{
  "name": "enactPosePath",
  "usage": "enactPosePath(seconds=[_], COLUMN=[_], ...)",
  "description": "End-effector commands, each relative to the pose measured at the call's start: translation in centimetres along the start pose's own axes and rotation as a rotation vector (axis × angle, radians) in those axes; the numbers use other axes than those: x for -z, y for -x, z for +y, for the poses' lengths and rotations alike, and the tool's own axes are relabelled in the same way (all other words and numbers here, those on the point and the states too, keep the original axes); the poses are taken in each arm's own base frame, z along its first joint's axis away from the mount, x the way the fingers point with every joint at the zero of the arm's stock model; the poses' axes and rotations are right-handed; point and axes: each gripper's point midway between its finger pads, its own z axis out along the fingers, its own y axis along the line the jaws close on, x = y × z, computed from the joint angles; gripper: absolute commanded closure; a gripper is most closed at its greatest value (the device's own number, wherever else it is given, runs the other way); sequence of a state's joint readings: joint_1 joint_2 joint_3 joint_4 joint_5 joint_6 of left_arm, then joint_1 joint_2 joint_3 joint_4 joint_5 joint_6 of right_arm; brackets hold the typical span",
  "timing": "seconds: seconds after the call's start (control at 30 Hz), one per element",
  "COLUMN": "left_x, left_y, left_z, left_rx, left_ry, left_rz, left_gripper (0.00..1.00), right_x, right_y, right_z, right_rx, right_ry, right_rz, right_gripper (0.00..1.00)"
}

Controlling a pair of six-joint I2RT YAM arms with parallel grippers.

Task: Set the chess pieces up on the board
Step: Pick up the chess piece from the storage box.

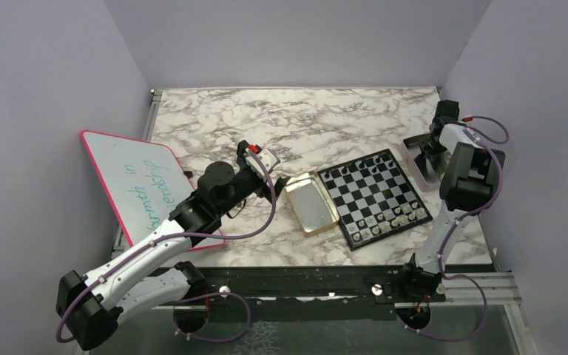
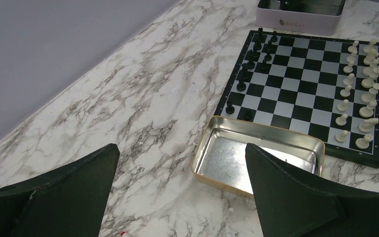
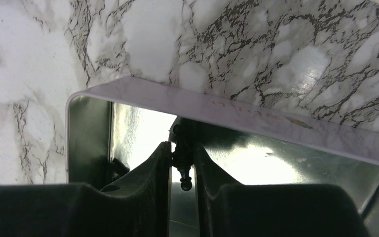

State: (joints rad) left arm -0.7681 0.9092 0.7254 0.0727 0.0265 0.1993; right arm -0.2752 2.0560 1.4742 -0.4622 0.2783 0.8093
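Two claws: left claw (image 2: 180,148) spread wide, holding nothing; right claw (image 3: 181,147) pressed in on a black piece (image 3: 184,177), one finger on each side.
Held piece: inside the lavender tin (image 3: 256,118), which stands just beside the far right corner of the board (image 1: 376,198).
Piece axis: appears to run along the fingers, knob end toward the wrist.
Board state: white pieces (image 2: 358,94) stand in two ranks along the board's near edge. Black pieces (image 2: 251,64) line its far edge with gaps, so the task is judged partly done.
Gold tray (image 2: 256,153): lies against the board's left edge.
Left claw position: over the worktop (image 2: 143,98), left of the board and beyond the gold tray.
Governing relation: from the right claw, the unfilled black squares lie leftward along the board's far edge. The right arm is the nearer one.
Next move (judged): lift clear of the tin wall, carry across the board's corner, set the piece down upright.
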Motion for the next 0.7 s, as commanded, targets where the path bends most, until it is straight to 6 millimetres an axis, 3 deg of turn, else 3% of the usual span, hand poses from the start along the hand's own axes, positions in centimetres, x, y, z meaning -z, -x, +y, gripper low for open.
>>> enactPosePath(seconds=[0.0,0.23,0.47,0.67], left_x=[-0.1,-0.2,-0.3,-0.6], left_y=[0.2,0.1,0.0,-0.2], left_z=[-0.3,-0.5,-0.6,-0.7], left_rx=[-0.001,0.009,0.020,0.062], left_ry=[-0.016,-0.023,-0.024,-0.024], left_rz=[-0.015,-0.011,-0.004,0.007], left_gripper=[0.01,0.01,0.01,0.01], right_x=[2.8,6.0,9.0,12.7], right_y=[2.2,3.6,2.7,1.8], right_z=[0.6,1.7,2.8,3.4], right_rx=[0.056,0.145,0.280,0.354], right_ry=[0.068,0.186,0.316,0.406], right_rz=[-0.060,-0.120,-0.106,-0.121], right_gripper=[0.78,0.82,0.85,0.87])
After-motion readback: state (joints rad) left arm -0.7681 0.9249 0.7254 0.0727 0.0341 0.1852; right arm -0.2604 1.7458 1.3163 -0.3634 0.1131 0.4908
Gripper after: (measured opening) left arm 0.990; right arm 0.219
